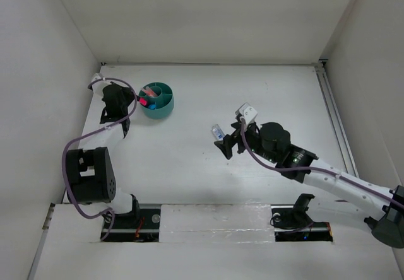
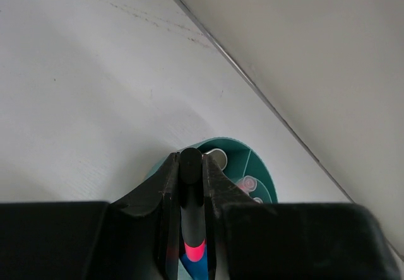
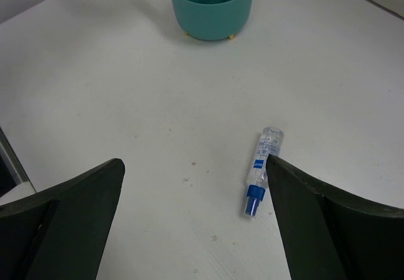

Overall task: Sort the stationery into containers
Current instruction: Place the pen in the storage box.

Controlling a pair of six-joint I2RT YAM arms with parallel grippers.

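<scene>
There, the left claw (image 2: pixel 190 161) clamped the pink highlighter (image 2: pixel 193 220) at the teal tub's (image 2: pixel 260 165) edge; the right claw (image 3: pixel 194 160) gaped wide over the counter (image 3: pixel 126 91), the clear tube (image 3: pixel 260 169) lying just beside one finger.

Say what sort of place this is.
Probably a robot lab test cell: a white table boxed in by plain walls, left arm and right arm bolted at its edge, a tub and tube on it.

Lab cell — bare white walls (image 1: pixel 208 15)
</scene>
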